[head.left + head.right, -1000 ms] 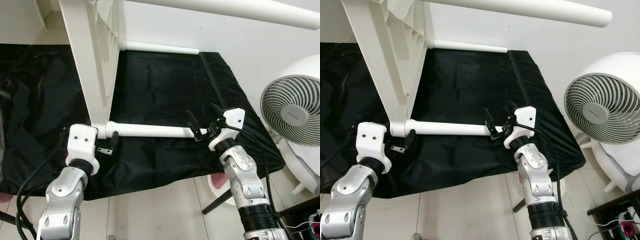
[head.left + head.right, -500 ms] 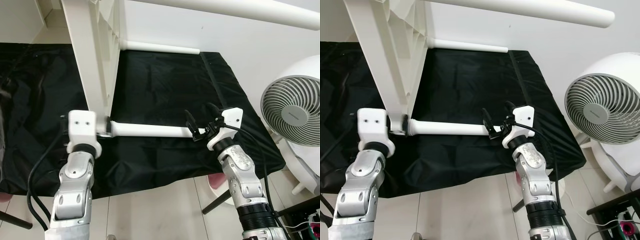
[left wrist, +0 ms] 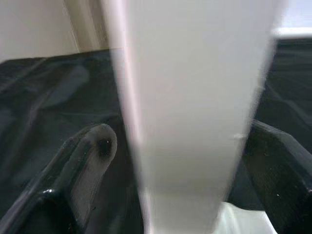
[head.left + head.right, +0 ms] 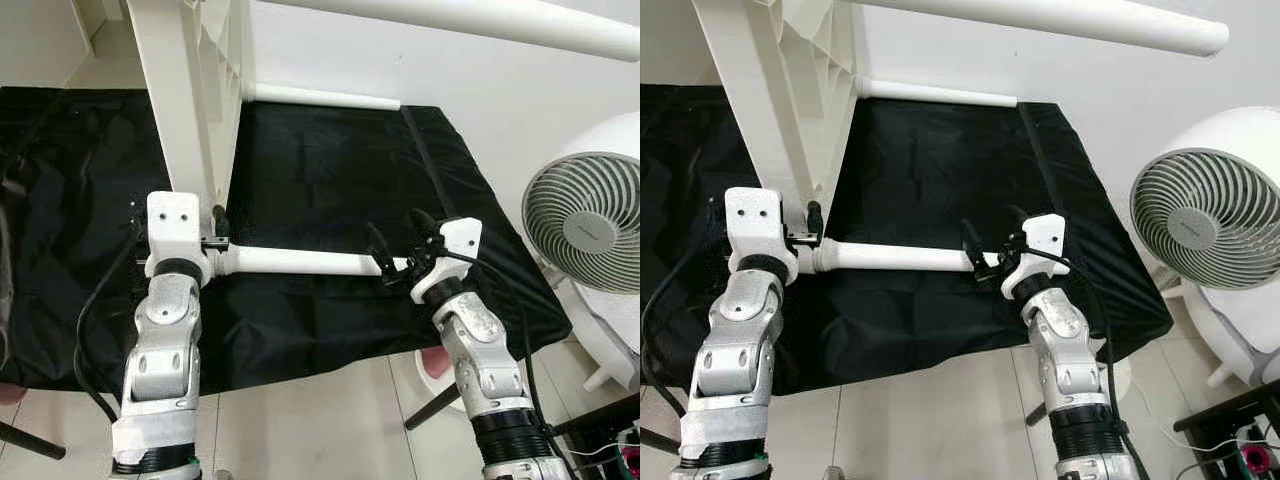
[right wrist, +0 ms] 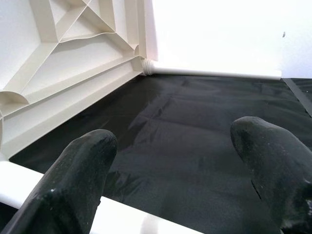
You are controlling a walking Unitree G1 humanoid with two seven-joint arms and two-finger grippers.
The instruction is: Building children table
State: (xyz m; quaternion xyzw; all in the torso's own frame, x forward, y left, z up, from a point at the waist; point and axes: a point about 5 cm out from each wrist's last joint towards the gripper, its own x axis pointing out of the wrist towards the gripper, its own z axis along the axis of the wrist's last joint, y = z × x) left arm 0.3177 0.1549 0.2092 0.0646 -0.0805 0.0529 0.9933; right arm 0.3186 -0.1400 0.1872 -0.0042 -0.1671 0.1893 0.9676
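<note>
The big black cloth [image 4: 330, 170] is covering a table across the middle of the frame. The white tabletop [image 4: 185, 100] is standing on its edge at the upper left, with a table leg [image 4: 300, 262] sticking out sideways from its bottom corner toward the center. A white fan [image 4: 590, 225] is sitting at the right edge. Your left gripper [image 4: 213, 228] is spreading its fingers around the tabletop's edge. Your right gripper [image 4: 398, 248] is holding its fingers [image 5: 73, 180] apart around the leg's free end.
</note>
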